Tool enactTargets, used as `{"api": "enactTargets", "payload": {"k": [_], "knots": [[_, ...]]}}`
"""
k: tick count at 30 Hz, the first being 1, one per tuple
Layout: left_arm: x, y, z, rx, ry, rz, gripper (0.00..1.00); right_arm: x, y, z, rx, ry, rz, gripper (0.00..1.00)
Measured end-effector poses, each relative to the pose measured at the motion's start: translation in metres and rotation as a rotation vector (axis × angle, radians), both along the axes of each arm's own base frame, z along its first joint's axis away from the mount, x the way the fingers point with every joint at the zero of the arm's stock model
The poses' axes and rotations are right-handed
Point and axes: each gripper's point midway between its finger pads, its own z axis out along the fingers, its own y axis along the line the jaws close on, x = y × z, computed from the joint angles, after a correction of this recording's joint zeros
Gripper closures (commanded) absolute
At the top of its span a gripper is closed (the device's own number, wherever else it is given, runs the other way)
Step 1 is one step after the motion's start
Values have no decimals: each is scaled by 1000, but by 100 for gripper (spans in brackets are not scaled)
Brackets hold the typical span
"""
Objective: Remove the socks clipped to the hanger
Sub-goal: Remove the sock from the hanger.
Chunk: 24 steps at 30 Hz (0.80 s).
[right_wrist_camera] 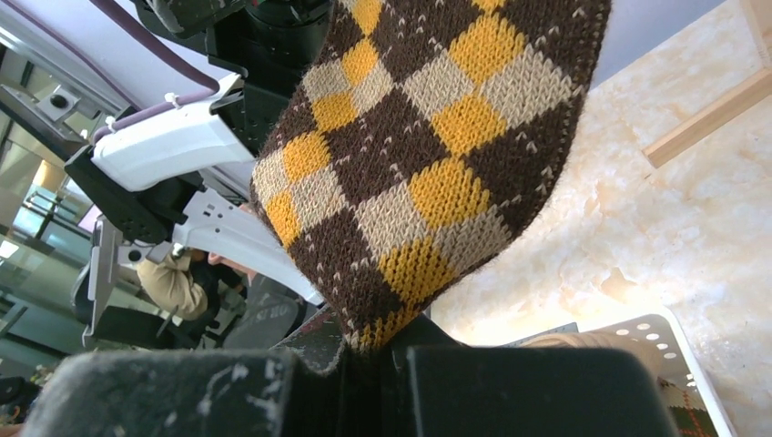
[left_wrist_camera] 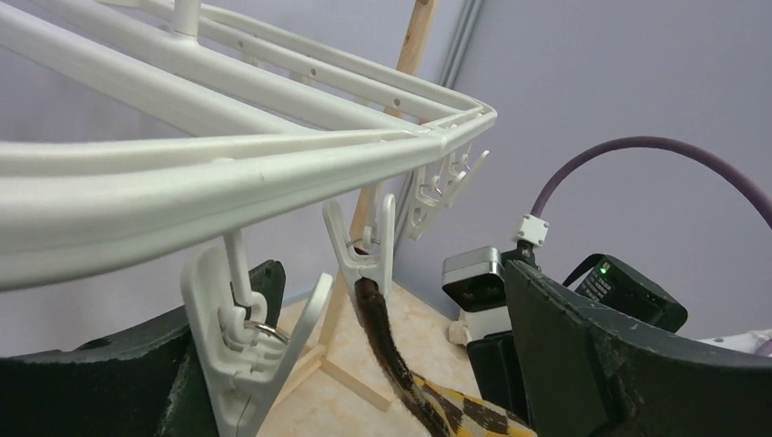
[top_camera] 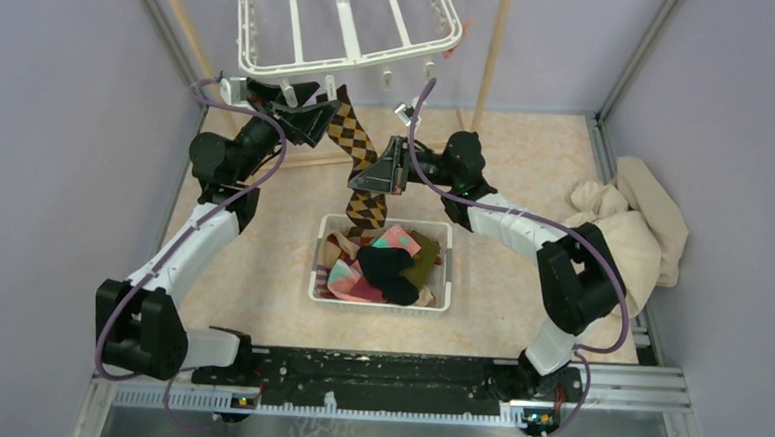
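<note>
On a beige marbled table [top_camera: 261, 262] between lilac walls [top_camera: 59, 111], the right gripper [right_wrist_camera: 369, 357] pinches the brown argyle sock [right_wrist_camera: 419, 137] clipped to the white hanger [left_wrist_camera: 228, 168]; the left gripper [top_camera: 307, 114] gapes beside its clip [left_wrist_camera: 364, 255]

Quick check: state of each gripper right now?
Left gripper: open, holding nothing.
Right gripper: closed on the argyle sock.

Bright, even overhead light leaves only soft shadows beside the white slotted plastic basket [top_camera: 379, 302]. Glare whitens the beige marbled tabletop [right_wrist_camera: 583, 300] (the brown argyle knitted sock [right_wrist_camera: 419, 155] is sharp), and the white plastic drying frame [left_wrist_camera: 228, 173] bows near the lens.
</note>
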Motion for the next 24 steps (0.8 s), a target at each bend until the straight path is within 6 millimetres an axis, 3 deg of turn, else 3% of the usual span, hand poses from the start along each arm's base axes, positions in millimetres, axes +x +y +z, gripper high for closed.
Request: {"api": "enactTargets", "payload": {"k": [10, 14, 24], "knots": [[21, -6, -6, -39, -16, -19, 21, 2, 1, -4, -5, 4, 0, 100], [27, -8, -8, -61, -11, -34, 21, 2, 2, -6, -8, 8, 0, 100], [17, -7, 20, -129, -80, -69, 21, 5, 3, -13, -15, 14, 0, 100]]}}
